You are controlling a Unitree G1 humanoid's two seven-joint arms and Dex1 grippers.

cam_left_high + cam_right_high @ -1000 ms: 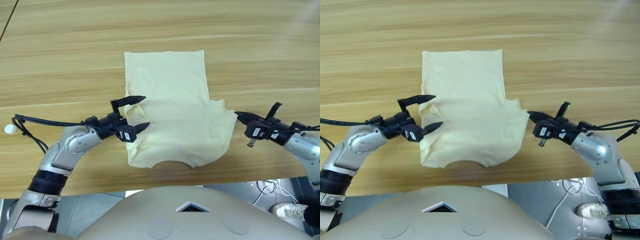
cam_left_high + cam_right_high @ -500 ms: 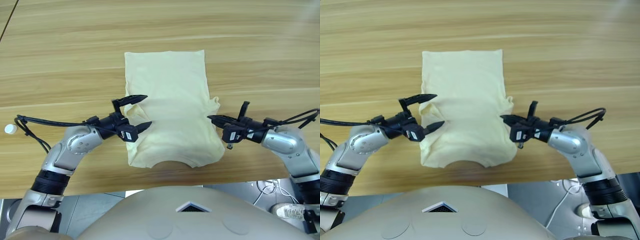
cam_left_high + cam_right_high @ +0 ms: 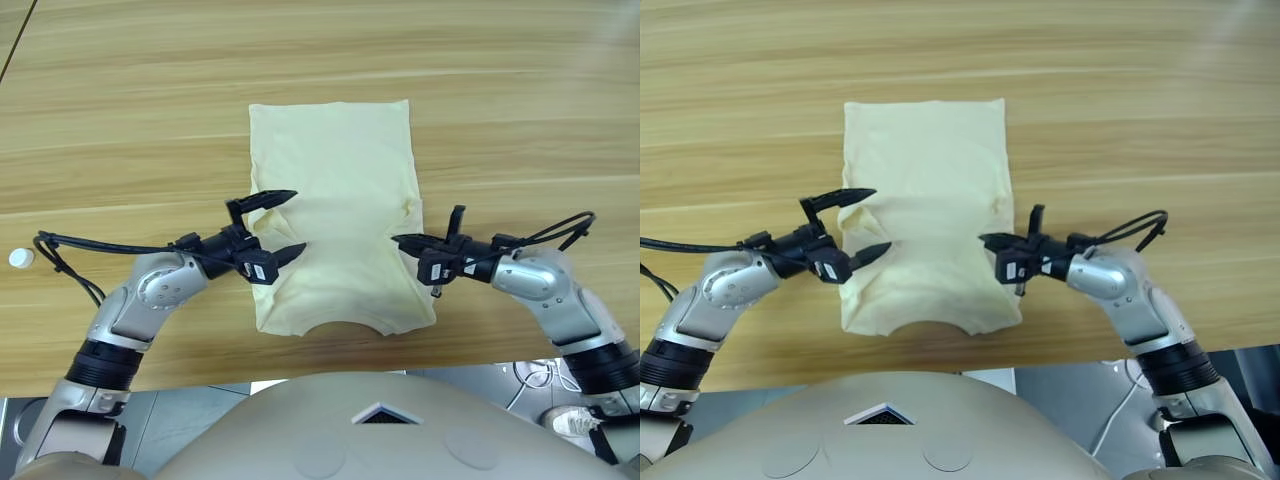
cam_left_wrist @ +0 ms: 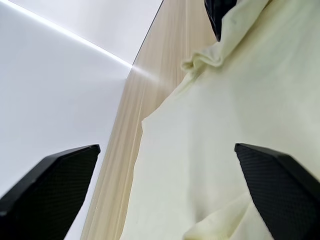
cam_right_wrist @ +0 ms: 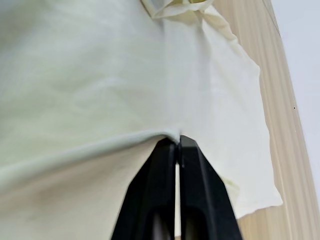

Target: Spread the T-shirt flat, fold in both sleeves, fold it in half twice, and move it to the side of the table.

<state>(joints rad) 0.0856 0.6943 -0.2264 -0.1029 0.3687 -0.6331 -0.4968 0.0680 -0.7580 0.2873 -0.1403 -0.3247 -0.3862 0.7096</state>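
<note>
A pale yellow T-shirt (image 3: pixel 335 190) lies on the wooden table (image 3: pixel 520 110), collar toward the near edge. Its left sleeve is folded in. My left gripper (image 3: pixel 293 221) stands open at the shirt's left side, fingers spread above the cloth (image 4: pixel 210 125) with nothing between them. My right gripper (image 3: pixel 398 240) is shut on the right sleeve's edge and holds it over the shirt's right side. In the right wrist view the two black fingers (image 5: pixel 165 170) pinch a ridge of fabric (image 5: pixel 100 90) at their tips.
A small white cap (image 3: pixel 18 258) lies on the table at the far left, beside a black cable (image 3: pixel 60 270). The table's near edge (image 3: pixel 500 350) runs just below the shirt collar. Bare wood stretches beyond and to both sides of the shirt.
My right gripper has moved left from beyond the shirt's right side, drawing the right sleeve in over the body. The left arm has barely shifted.
</note>
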